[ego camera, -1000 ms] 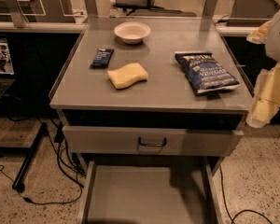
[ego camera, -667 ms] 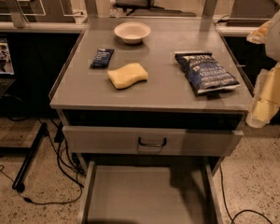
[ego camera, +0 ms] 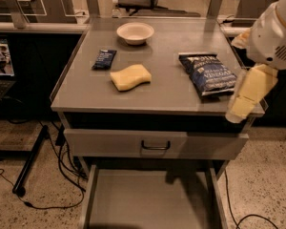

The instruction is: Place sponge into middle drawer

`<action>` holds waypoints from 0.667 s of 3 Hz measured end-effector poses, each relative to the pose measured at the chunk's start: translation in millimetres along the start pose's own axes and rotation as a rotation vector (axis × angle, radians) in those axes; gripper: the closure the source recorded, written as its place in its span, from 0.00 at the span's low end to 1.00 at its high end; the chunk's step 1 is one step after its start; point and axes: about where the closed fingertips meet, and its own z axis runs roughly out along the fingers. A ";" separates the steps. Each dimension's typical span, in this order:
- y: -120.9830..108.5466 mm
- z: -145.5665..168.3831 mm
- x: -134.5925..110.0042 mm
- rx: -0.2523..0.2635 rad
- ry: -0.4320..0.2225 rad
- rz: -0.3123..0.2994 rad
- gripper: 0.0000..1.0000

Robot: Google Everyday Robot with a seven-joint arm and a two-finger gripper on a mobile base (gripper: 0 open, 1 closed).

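- The only writing that reads clearly is "VINEGAR", in pale letters on the dark blue crisp bag [ego camera: 207, 73]. The smaller lines of print above it are too blurred to make out.
- One small dark blue packet [ego camera: 104, 59] lies at the left of the tabletop [ego camera: 171, 97]. Its label shows only as faint pale marks, possibly a snack bar's.
- Four loose things sit on the tabletop: one bag, one small packet, one white bowl [ego camera: 135, 32] and one sponge [ego camera: 130, 77].
- The sponge lies flat near the middle of the tabletop, just right of the small packet and in front of the bowl, touching neither. It is well apart from the bag.
- Two drawers show. One is a closed drawer front [ego camera: 109, 144] with a single black handle [ego camera: 155, 146]. Below it, the middle drawer [ego camera: 148, 199] is pulled out, its flat grey floor facing up.
- The gripper [ego camera: 239, 109] hangs at the right front corner of the table, beside the bag and far from the sponge. It grasps nothing, and whether it is spread or closed is not settled from this angle.
- One lit laptop screen [ego camera: 0, 56] glows at the left edge, and black cables [ego camera: 57, 175] trail on the floor.
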 end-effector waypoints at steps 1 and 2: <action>-15.7 34.5 -29.4 -0.038 -0.062 0.027 0.00; -28.3 61.8 -62.3 -0.068 -0.070 0.019 0.00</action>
